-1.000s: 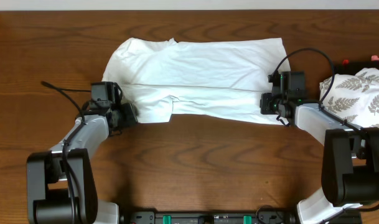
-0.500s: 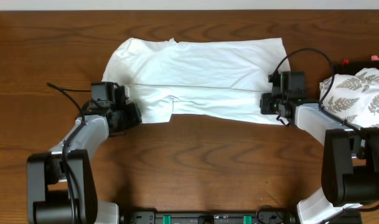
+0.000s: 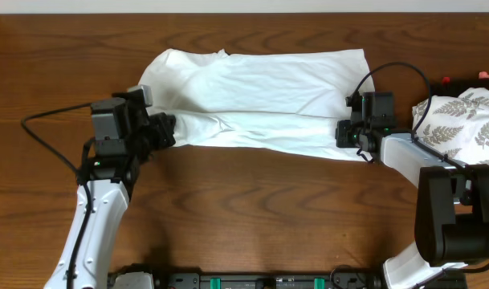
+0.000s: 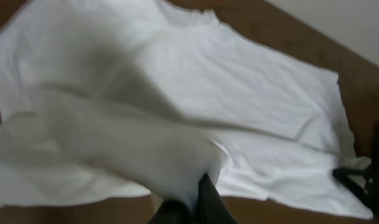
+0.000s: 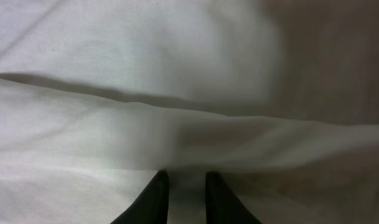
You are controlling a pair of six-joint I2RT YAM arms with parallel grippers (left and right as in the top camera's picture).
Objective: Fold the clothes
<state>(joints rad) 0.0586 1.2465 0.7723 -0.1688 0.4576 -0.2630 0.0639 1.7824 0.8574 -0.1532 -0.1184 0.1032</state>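
Wooden table [image 3: 252,201] bears the T-shirt [image 3: 260,88] toward twelve o'clock. The left gripper [image 3: 167,128] at nine holds its left end up and the right gripper [image 3: 344,132] at three rests part open at its right end; first lengthwise fold apparently begun, rest remains.

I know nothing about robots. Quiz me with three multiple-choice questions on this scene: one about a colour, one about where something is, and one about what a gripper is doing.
1. What colour is the T-shirt?
A white
B blue
C red

2. Where does the leaf-print cloth lie?
A on the T-shirt
B at the right edge of the table
C under the T-shirt

3. The left gripper is:
A open over bare wood
B shut on the T-shirt's edge
C out of view

Answers:
1 A, it shows plainly white against the brown wood.
2 B, the overhead view shows it at the far right.
3 B, the left wrist view shows cloth pinched and lifted.
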